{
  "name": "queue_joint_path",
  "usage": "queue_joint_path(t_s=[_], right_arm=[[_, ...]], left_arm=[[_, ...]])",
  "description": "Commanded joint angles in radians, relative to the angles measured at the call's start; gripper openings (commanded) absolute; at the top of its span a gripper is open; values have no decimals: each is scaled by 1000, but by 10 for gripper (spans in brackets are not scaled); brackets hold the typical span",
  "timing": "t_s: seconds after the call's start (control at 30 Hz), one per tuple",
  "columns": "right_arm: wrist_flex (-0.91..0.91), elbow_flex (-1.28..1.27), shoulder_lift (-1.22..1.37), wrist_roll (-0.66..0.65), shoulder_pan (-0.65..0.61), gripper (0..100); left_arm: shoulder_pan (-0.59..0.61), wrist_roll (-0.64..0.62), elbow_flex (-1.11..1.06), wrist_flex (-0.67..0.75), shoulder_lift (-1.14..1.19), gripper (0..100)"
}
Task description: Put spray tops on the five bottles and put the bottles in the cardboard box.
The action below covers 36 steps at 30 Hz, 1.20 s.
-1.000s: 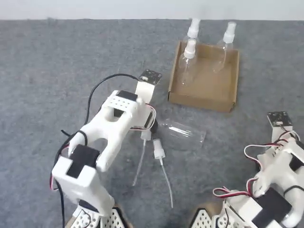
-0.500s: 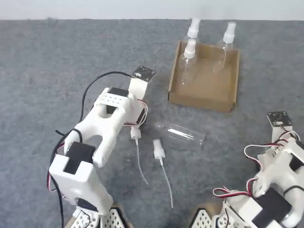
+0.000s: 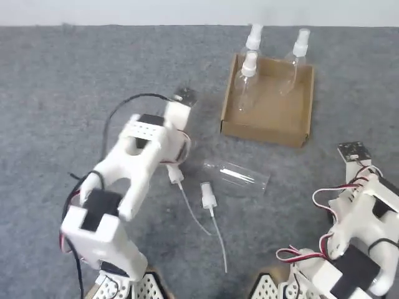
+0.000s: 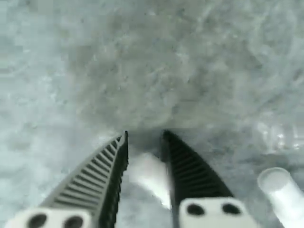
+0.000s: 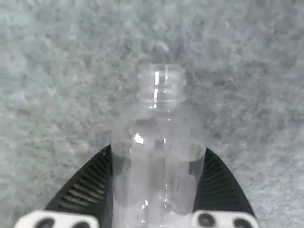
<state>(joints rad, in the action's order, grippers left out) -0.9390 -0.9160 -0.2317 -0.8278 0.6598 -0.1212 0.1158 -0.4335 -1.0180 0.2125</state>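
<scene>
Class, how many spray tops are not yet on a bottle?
2: a held spray top in the left gripper, a loose spray top beside the lying bottle.

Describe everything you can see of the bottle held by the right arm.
The bottle is clear and plastic-looking, with a round body, sloped shoulders and a threaded neck. Its mouth is open and uncapped. The right gripper holds it by the body, with black ribbed fingers pressed on both sides and the neck pointing away from the wrist.
</scene>
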Motion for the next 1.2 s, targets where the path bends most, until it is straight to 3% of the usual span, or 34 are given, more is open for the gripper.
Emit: queue_joint_path(t_s=[0.0, 0.2, 0.5, 0.63, 0.77, 1.17], right_arm=[[-15, 44, -45, 52, -16, 106], [-12, 46, -45, 61, -44, 106], [-15, 46, -45, 63, -50, 106], [-15, 46, -45, 63, -50, 106], [-15, 44, -45, 63, -48, 106], [-15, 43, -45, 61, -48, 106]], left_arm=[[74, -81, 5, -74, -226, 208], [74, -253, -48, -144, -359, 197], [38, -437, -105, -31, -170, 195], [-8, -439, -84, -20, -74, 193], [-46, -430, -77, -18, -18, 124], [-25, -161, -70, -12, -203, 55]])
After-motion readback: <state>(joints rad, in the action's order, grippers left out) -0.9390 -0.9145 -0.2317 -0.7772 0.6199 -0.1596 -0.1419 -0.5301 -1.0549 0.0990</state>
